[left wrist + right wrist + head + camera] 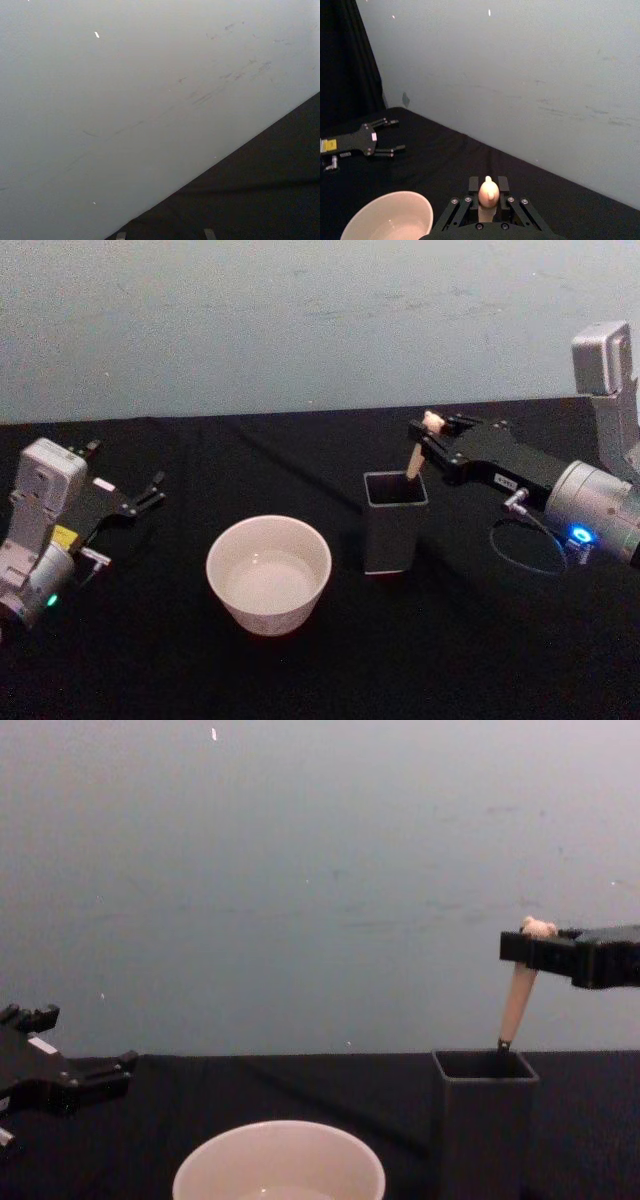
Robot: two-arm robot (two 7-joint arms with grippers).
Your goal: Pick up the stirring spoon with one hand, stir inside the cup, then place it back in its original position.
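Right gripper (428, 432) clamped on stirring spoon (415, 457) at holder's opening.

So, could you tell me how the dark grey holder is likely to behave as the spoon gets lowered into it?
The holder is tall, narrow and thin-walled, so it looks light and could tip if the spoon drags on its rim. The spoon hangs tilted with its tip at the opening, so lowering it straight down seems safer. The right pincer grips the spoon's top, well above the holder.

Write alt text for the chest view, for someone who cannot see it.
The right gripper grips the top of a spoon with its tip at the opening of a dark square holder. A cream cup sits nearer, and the left gripper rests open at left.
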